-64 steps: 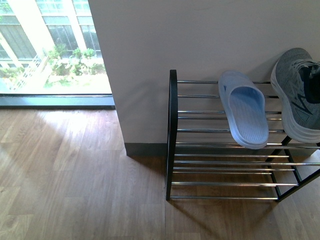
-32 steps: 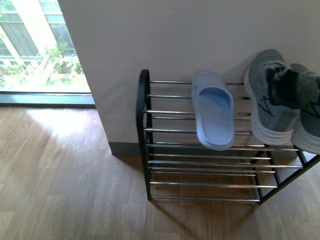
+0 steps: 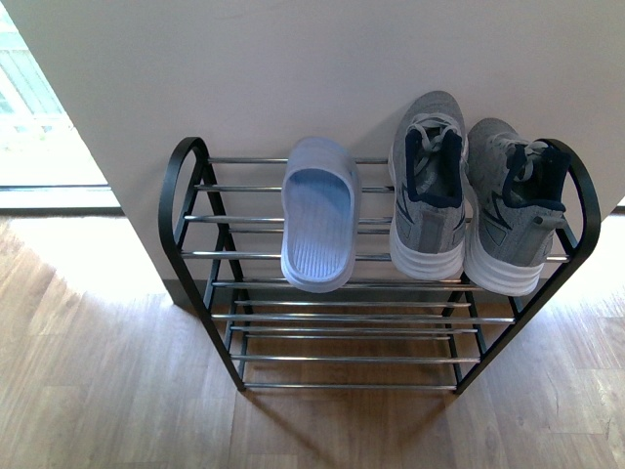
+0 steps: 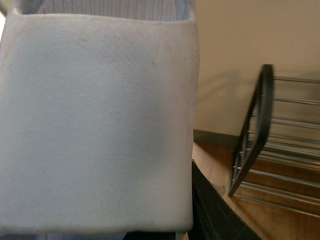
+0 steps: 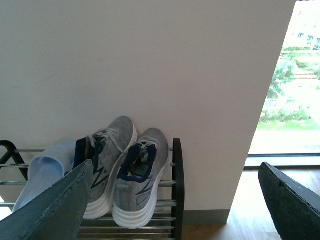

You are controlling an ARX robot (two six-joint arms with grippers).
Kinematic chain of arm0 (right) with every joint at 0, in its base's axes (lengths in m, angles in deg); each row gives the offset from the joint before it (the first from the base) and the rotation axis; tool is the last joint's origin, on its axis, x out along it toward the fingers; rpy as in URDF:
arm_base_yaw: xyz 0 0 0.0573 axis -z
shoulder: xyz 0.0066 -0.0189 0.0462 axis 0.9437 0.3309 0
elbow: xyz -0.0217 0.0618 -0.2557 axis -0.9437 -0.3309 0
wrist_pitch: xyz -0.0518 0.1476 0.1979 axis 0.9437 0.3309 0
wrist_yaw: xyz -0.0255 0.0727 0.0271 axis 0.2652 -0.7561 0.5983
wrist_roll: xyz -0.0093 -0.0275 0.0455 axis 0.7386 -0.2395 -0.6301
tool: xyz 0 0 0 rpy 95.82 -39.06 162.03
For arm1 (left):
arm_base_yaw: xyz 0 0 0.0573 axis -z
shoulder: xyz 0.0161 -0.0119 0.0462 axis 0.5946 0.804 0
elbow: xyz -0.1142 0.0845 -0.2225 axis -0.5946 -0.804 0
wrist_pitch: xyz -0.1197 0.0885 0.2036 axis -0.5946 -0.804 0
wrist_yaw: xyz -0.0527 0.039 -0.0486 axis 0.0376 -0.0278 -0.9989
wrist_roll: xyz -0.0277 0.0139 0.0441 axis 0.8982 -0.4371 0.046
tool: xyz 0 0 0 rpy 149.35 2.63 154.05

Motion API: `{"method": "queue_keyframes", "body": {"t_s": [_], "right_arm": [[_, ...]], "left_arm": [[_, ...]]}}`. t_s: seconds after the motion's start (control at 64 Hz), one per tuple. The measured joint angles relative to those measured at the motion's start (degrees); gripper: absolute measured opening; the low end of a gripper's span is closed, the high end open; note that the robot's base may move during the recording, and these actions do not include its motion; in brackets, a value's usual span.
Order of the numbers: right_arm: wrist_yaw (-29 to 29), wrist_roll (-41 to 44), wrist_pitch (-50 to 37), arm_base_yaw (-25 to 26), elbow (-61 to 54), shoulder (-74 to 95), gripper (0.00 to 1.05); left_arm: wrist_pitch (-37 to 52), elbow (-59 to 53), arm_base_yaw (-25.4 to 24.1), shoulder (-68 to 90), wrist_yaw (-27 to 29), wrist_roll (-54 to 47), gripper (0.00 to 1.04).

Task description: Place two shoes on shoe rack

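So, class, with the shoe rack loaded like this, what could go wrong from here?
1. The pale blue open-toe slide juts past the front chrome bar of the black metal shoe rack; a nudge might tip it off.
2. The pair of grey knit sneakers with white soles fills the right end, so another shoe probably fits only left of the slide, and could bump it.
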Motion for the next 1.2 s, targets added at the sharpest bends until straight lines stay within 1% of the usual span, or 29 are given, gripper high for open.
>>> {"method": "queue_keyframes", "body": {"t_s": [0.078,0.141,0.172,0.187,0.219,0.281,0.406,0.656,0.843,0.89,1.046,1.202], "right_arm": [[0.00,0.02,0.00,0.00,0.00,0.00,0.96],[-0.04,0.02,0.00,0.00,0.00,0.00,0.96],[-0.17,0.02,0.00,0.00,0.00,0.00,0.96],[-0.20,0.02,0.00,0.00,0.00,0.00,0.96],[-0.17,0.02,0.00,0.00,0.00,0.00,0.96],[-0.17,0.02,0.00,0.00,0.00,0.00,0.96],[-0.17,0.02,0.00,0.00,0.00,0.00,0.96],[-0.17,0.02,0.00,0.00,0.00,0.00,0.96],[-0.17,0.02,0.00,0.00,0.00,0.00,0.96],[-0.17,0.02,0.00,0.00,0.00,0.00,0.96],[-0.17,0.02,0.00,0.00,0.00,0.00,0.96],[-0.17,0.02,0.00,0.00,0.00,0.00,0.96]], "left_arm": [[3.96,1.68,-1.36,4.90,-0.98,6.84,0.02],[9.16,4.68,-2.99,11.74,-4.42,12.59,0.02],[10.86,5.75,-3.39,14.21,-5.53,13.77,0.02],[12.46,6.84,-3.67,16.74,-7.63,15.67,0.02],[13.97,7.96,-3.78,19.32,-8.96,16.94,0.02],[17.79,11.56,-3.72,27.06,-13.42,19.58,0.02],[20.55,20.63,-2.21,42.03,-19.52,21.00,0.02],[17.07,37.94,0.31,62.93,-25.31,18.25,0.02],[12.52,50.71,0.94,74.29,-30.03,15.19,0.02],[10.14,55.82,1.09,78.18,-31.85,13.46,0.02],[4.76,65.05,1.73,84.96,-33.59,8.81,0.02],[1.66,69.53,1.95,88.78,-34.67,6.80,0.02]]}}
